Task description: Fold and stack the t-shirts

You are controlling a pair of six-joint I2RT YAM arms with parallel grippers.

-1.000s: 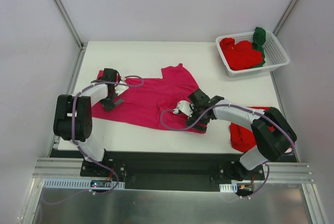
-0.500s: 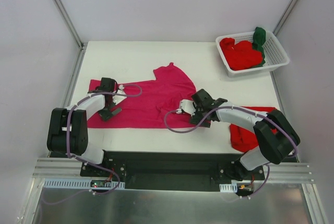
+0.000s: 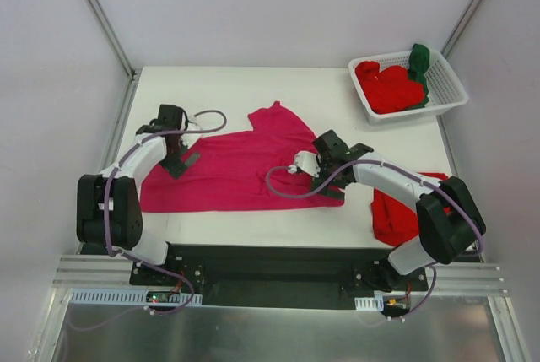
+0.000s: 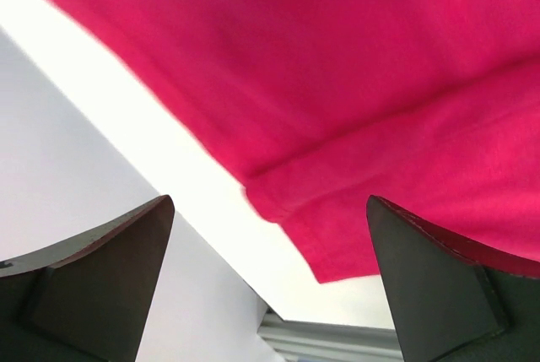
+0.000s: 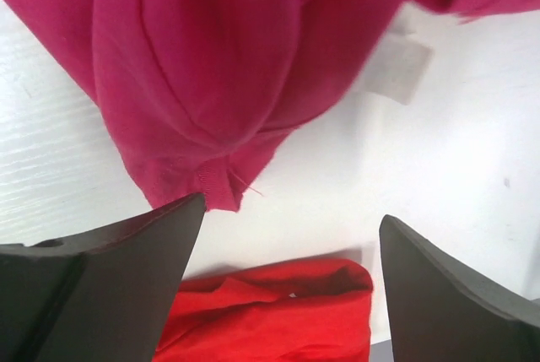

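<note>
Left hand [image 4: 268, 203]: fingers spread wide, nothing between them. It hangs over the left edge of the magenta-pink cloth t-shirt [image 3: 240, 164]. The left wrist view shows a doubled hem under the gap, with a strip of bare white counter [image 4: 177, 159] beside it. From overhead the arm covers that spot.

Right hand [image 5: 291, 210]: also spread wide, and empty. The right wrist view shows the magenta shirt's bunched corner lying just ahead of one finger; I cannot tell if they touch. The same view picks up a small white square patch [image 5: 396, 67] on the counter, which is not readable from overhead. A crumpled bright red t-shirt [image 5: 270, 311] lies at the bottom of the frame.

Overhead only: the magenta shirt lies spread and mostly flat across the middle of the counter between the two hands, with one part reaching toward the far side. The red shirt sits at the right near edge, partly under the right arm.

A white slotted plastic basket [image 3: 422, 110] stands at the far right corner. It holds a heap of bright red t-shirts [image 3: 388, 88]. A dark green t-shirt [image 3: 419, 62] is draped at its far rim. Neither wrist view takes in the basket.
</note>
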